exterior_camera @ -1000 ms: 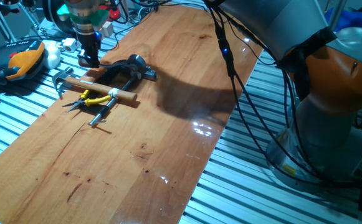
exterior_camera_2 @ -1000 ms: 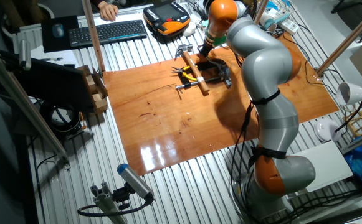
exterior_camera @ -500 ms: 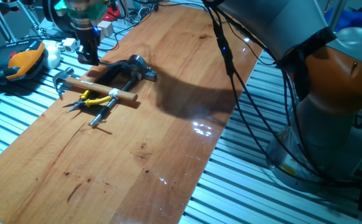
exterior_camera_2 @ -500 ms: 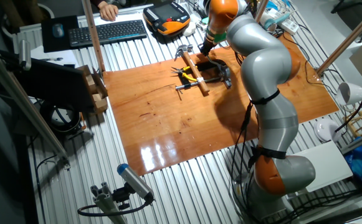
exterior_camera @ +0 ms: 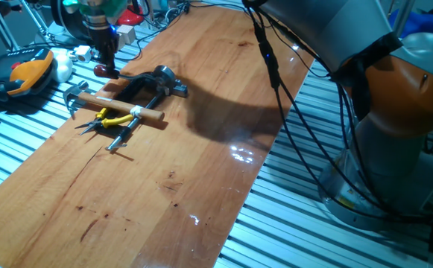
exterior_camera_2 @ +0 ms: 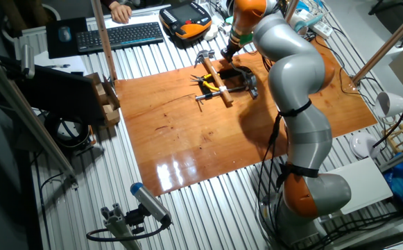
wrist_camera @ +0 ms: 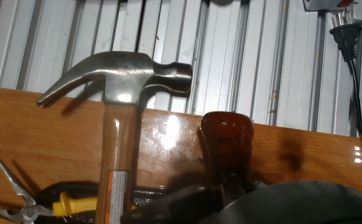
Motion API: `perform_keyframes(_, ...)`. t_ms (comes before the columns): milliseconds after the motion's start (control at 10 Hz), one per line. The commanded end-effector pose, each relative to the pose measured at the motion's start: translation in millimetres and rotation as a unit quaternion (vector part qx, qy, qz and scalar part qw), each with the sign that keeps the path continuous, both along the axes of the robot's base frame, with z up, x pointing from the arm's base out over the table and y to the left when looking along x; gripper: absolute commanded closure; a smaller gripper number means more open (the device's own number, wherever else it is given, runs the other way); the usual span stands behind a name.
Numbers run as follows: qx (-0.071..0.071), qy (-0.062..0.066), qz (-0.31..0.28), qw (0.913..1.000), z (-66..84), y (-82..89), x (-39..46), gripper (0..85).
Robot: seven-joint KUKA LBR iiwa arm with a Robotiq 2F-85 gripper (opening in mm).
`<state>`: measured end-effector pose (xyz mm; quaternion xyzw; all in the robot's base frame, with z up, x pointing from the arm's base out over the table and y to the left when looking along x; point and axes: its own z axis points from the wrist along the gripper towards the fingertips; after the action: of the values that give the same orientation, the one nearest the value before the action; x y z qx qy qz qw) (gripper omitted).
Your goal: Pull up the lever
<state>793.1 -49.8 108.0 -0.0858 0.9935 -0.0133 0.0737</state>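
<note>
One grip only: lever [wrist_camera: 226, 142] knob, gripper now just above it. Could slip off if pulled straight up; hammer [wrist_camera: 119, 118] just beside, easily snagged.

We reach our arm [exterior_camera_2: 295, 76] far across the desk [exterior_camera: 201, 141], orange base joint low, grey links arching over. Our gripper [exterior_camera: 104, 65] points down at the far edge, fingers [exterior_camera: 101, 53] set close together; whether they clamp anything we cannot make out from these views.
</note>
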Motion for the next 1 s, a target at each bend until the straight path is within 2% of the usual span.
perform_keyframes(0, 0.002, -0.008, -0.008, 0.9999, -0.5, -0.8, -0.1, 68.0)
perform_keyframes(100, 0.0, -0.02, -0.018, 0.9996, -1.5, 0.0, -0.1, 34.0)
perform_keyframes(200, -0.003, -0.03, -0.024, 0.9993, -2.2, 0.1, -0.1, 17.0)
perform_keyframes(300, -0.007, -0.041, -0.03, 0.9987, -2.1, -0.3, -0.3, 17.0)
perform_keyframes(400, -0.013, -0.045, -0.033, 0.9984, -3.4, 0.2, 0.0, 0.0)
perform_keyframes(600, -0.015, -0.051, -0.037, 0.9979, -10.9, 0.0, 3.5, 0.0)
perform_keyframes(900, -0.012, -0.054, -0.038, 0.9977, -21.9, -0.7, 9.2, 0.0)
